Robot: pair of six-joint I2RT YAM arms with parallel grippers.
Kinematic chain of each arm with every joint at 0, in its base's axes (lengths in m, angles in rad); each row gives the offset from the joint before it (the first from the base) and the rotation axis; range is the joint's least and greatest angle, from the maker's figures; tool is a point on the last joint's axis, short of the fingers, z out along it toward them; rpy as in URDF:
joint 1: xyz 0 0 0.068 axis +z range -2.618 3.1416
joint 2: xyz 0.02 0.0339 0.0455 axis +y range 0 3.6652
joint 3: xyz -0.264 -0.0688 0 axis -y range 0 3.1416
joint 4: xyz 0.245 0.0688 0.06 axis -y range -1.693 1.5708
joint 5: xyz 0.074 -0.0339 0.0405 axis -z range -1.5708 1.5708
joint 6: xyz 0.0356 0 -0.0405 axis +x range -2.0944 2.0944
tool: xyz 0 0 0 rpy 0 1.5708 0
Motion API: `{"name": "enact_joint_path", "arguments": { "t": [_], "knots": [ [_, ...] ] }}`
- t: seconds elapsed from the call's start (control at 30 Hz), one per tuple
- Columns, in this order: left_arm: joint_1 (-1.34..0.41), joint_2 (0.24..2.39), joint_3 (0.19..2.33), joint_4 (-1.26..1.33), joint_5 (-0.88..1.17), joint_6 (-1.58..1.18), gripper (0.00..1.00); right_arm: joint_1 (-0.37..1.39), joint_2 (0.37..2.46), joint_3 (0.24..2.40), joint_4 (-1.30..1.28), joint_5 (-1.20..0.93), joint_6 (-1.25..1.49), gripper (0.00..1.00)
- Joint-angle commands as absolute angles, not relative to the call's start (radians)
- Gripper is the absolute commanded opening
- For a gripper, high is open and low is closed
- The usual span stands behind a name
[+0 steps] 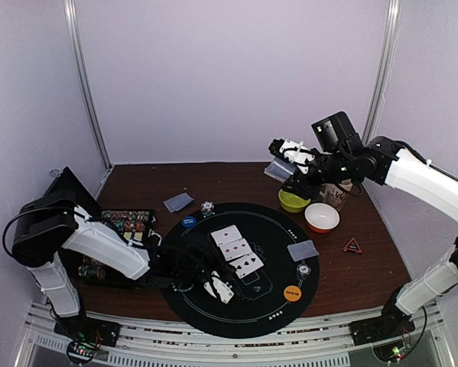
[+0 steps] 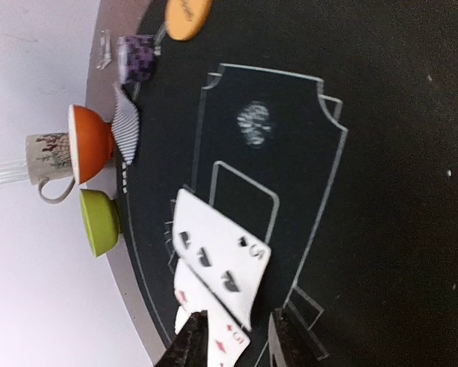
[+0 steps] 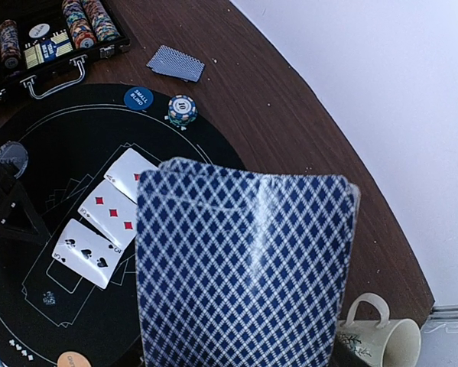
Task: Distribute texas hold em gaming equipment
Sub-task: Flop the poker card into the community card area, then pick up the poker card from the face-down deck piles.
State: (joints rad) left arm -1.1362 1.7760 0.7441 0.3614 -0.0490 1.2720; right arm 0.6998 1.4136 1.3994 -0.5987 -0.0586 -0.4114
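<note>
The left end effector (image 2: 236, 344) is hovering open over the face-up cards (image 2: 221, 264) on the mat (image 1: 213, 321). The right end effector (image 1: 290, 162) is gripping blue-backed cards (image 3: 244, 267).

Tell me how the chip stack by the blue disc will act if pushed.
The chip stack looks like loose round chips piled up, so a push would probably slide them apart. It sits by the mat edge, where it might tip; fallen chips could roll.
</note>
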Motion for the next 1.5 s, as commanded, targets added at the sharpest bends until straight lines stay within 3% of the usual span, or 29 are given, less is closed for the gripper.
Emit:
{"name": "enact_joint_path", "arguments": {
  "t": [0.0, 0.2, 0.3, 0.4, 0.5, 0.53, 0.6, 0.67, 0.77, 0.93, 1.03, 1.13, 1.47],
  "knots": [
    [-1.137, 1.602, 0.741, 0.412, 0.005, 1.019, 0.32, 0.694, 1.387, 1.408, -0.609, -0.079, -0.408, 0.5],
    [-1.037, 1.439, 0.829, 0.45, 0.156, 0.486, 0.5, 0.702, 1.399, 1.41, -0.601, -0.112, -0.398, 0.5],
    [-0.945, 1.428, 0.927, 0.416, 0.198, 0.141, 0.66, 0.716, 1.403, 1.407, -0.596, -0.107, -0.397, 0.5],
    [-0.804, 1.481, 1.091, 0.287, 0.359, -0.21, 0.68, 0.736, 1.403, 1.403, -0.587, -0.104, -0.404, 0.5],
    [-0.748, 1.554, 1.222, 0.164, 0.449, -0.379, 0.69, 0.77, 1.409, 1.4, -0.579, -0.085, -0.414, 0.5],
    [-0.747, 1.569, 1.246, 0.149, 0.484, -0.394, 0.72, 0.78, 1.412, 1.401, -0.577, -0.079, -0.418, 0.5],
    [-0.746, 1.592, 1.271, 0.166, 0.58, -0.441, 0.92, 0.795, 1.419, 1.405, -0.574, -0.071, -0.422, 0.5],
    [-0.746, 1.614, 1.292, 0.18, 0.652, -0.482, 0.98, 0.809, 1.431, 1.41, -0.573, -0.065, -0.422, 0.5],
    [-0.747, 1.649, 1.33, 0.136, 0.691, -0.469, 0.98, 0.835, 1.454, 1.422, -0.577, -0.05, -0.424, 0.5],
    [-0.747, 1.681, 1.364, 0.05, 0.685, -0.43, 0.84, 0.875, 1.484, 1.439, -0.572, -0.041, -0.429, 0.5],
    [-0.749, 1.692, 1.365, 0.041, 0.703, -0.421, 0.82, 0.895, 1.505, 1.454, -0.576, -0.029, -0.434, 0.5],
    [-0.756, 1.703, 1.371, 0.004, 0.662, -0.396, 0.8, 0.908, 1.522, 1.468, -0.574, -0.034, -0.436, 0.5],
    [-0.764, 1.717, 1.418, -0.133, 0.544, -0.283, 0.6, 0.935, 1.538, 1.49, -0.58, -0.02, -0.445, 0.5]
  ]
}}
